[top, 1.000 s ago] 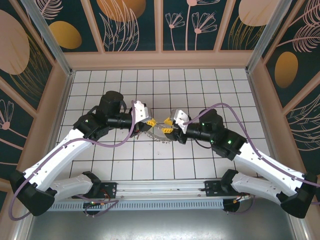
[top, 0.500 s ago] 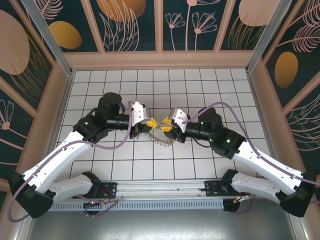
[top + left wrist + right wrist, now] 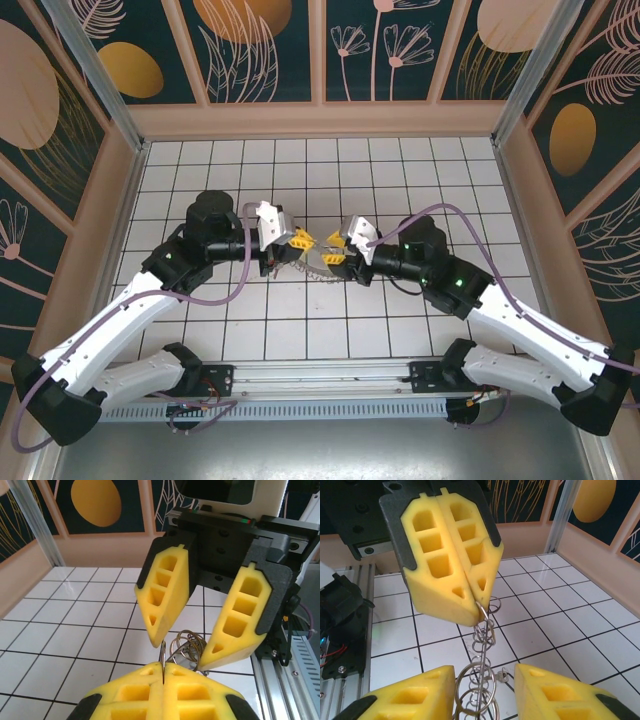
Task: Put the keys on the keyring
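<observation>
- The left gripper point(image 3: 299, 241) has its two jaws pressed flat together, clamped on the rim of the keyring point(image 3: 481, 645).
- Its pads point(image 3: 135, 695) are yellow foam-like blocks moulded with square hollow cells. They taper to wedge tips, and each sits in a black backing.
- The keyring hangs above the floor, between the two grippers, near the middle of the table point(image 3: 400, 330). From the right wrist it shows edge-on, as a thin grey metal line running down from the left gripper's tips.
- The ring's rim is fringed with many small wire loops point(image 3: 187, 647). They are round, shiny and silvery, and they overlap like chain links.
- The right gripper point(image 3: 333, 251) faces the left one with its jaws apart. One finger stands on each side of the ring, and a gap shows between each and the metal.
- Its fingers point(image 3: 235, 620) are the same yellow cellular wedges with pointed tips, on matte black mounts.
- The table surface is glossy white square tiles with dark grout lines.
</observation>
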Action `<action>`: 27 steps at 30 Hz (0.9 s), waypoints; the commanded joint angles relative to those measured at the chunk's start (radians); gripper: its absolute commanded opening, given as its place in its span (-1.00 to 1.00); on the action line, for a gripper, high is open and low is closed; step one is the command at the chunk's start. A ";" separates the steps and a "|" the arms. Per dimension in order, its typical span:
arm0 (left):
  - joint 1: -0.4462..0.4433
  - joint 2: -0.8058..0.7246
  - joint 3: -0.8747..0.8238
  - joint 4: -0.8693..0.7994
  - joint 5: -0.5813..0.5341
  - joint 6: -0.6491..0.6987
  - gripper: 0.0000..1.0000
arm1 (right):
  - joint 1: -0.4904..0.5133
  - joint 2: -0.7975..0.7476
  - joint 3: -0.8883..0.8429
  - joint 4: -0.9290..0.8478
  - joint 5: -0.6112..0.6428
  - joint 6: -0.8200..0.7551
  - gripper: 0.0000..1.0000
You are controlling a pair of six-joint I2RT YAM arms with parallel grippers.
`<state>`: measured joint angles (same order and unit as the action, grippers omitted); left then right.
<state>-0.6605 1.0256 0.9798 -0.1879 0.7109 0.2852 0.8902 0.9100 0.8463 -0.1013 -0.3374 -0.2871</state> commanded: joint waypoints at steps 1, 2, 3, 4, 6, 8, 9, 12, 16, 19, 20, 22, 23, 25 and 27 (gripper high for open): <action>-0.006 -0.027 -0.001 0.084 -0.013 -0.022 -1.00 | 0.007 -0.018 -0.023 0.055 -0.002 0.029 -0.26; -0.005 -0.027 -0.002 0.085 -0.013 -0.024 -1.00 | 0.008 -0.014 -0.026 0.062 0.002 0.033 -0.27; -0.006 -0.027 -0.002 0.087 -0.013 -0.025 -1.00 | 0.007 -0.009 -0.027 0.068 0.008 0.035 -0.29; -0.006 -0.027 -0.002 0.088 -0.012 -0.026 -1.00 | 0.007 -0.005 -0.029 0.069 0.012 0.037 -0.30; -0.007 -0.027 -0.001 0.088 -0.009 -0.026 -1.00 | 0.008 0.009 -0.024 0.070 0.015 0.035 -0.34; -0.006 -0.027 -0.002 0.089 -0.005 -0.026 -1.00 | 0.007 0.016 -0.024 0.076 0.019 0.033 -0.42; -0.007 -0.025 -0.002 0.090 -0.005 -0.026 -1.00 | 0.007 0.020 -0.024 0.078 0.021 0.033 -0.48; -0.007 -0.025 -0.026 0.091 -0.003 -0.027 -1.00 | 0.007 0.026 -0.021 0.084 0.043 0.030 -0.66; -0.005 -0.029 -0.029 0.093 -0.006 -0.026 -1.00 | 0.007 0.045 -0.003 0.064 0.086 0.023 -1.00; -0.007 -0.028 -0.030 0.085 -0.027 -0.022 -1.00 | 0.007 0.051 0.008 0.058 0.123 0.018 -1.00; -0.007 -0.027 -0.030 0.080 -0.035 -0.020 -1.00 | 0.009 0.047 0.008 0.060 0.135 0.016 -1.00; -0.006 -0.025 -0.031 0.072 -0.065 -0.019 -1.00 | 0.017 0.037 0.003 0.077 0.173 0.014 -1.00; -0.006 -0.024 -0.030 0.071 -0.082 -0.021 -1.00 | 0.022 0.031 0.000 0.088 0.201 0.013 -1.00; -0.006 -0.024 -0.035 0.069 -0.128 -0.023 -1.00 | 0.037 0.019 -0.009 0.113 0.251 0.010 -1.00; -0.006 -0.023 -0.037 0.070 -0.164 -0.025 -1.00 | 0.050 0.010 -0.020 0.135 0.280 0.008 -1.00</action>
<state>-0.6605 1.0142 0.9508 -0.1333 0.5926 0.2745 0.9264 0.9516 0.8330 -0.0528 -0.1627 -0.2638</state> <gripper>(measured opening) 0.045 0.081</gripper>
